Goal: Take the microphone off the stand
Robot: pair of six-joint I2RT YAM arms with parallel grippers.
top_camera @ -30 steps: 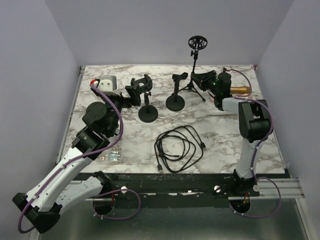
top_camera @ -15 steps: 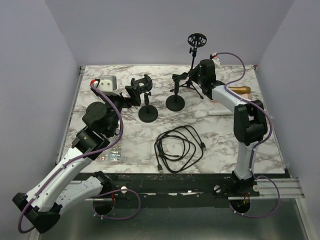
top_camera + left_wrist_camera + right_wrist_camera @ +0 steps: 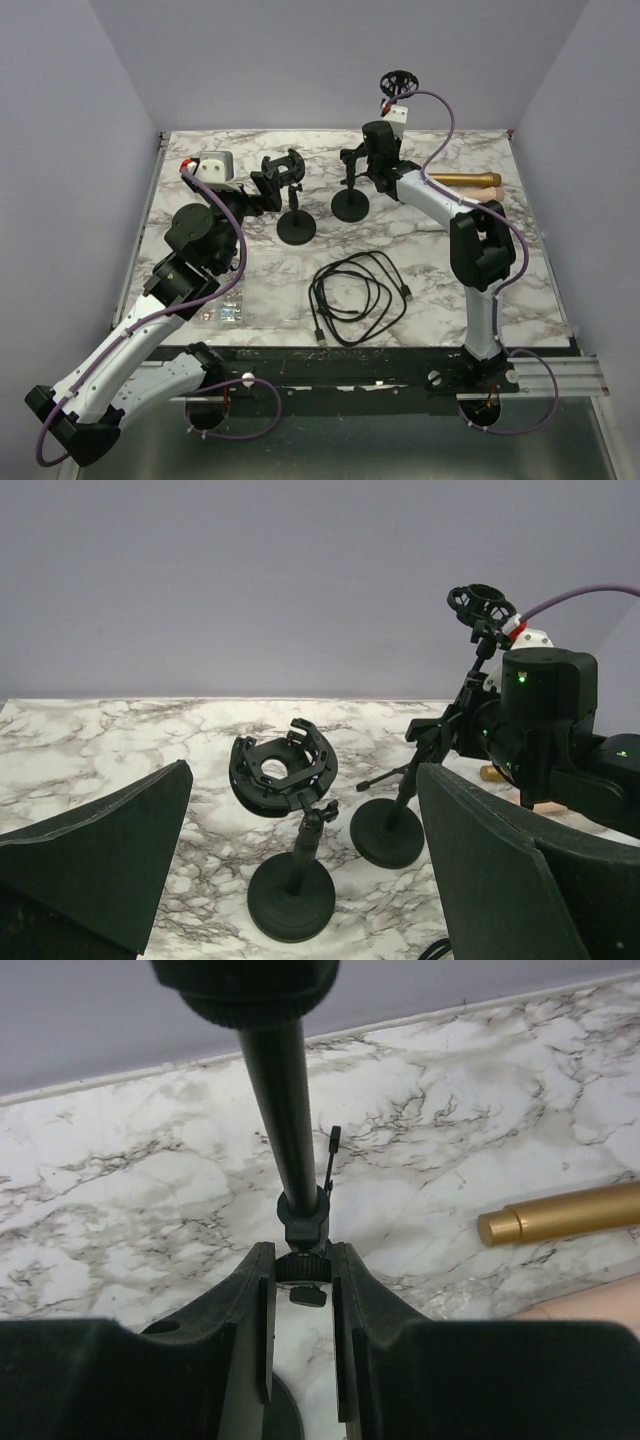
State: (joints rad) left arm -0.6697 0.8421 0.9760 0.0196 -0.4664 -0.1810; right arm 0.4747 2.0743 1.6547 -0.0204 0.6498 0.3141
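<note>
Mic (image 3: 465, 181): off every stand, lying flat on the table (image 3: 430, 262) toward 2 o'clock.
Right gripper (image 3: 300, 1260): jaws nearly together astride the tall tripod stand's joint; cannot tell if they pinch it.
Left gripper (image 3: 303, 775): jaws wide apart, empty, facing the left stand (image 3: 296, 228).
Progress: removal looks done; seemingly the tall stand's joint is still being turned.

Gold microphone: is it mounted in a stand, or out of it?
Out. The gold microphone lies flat on the table, apart from every stand.
</note>
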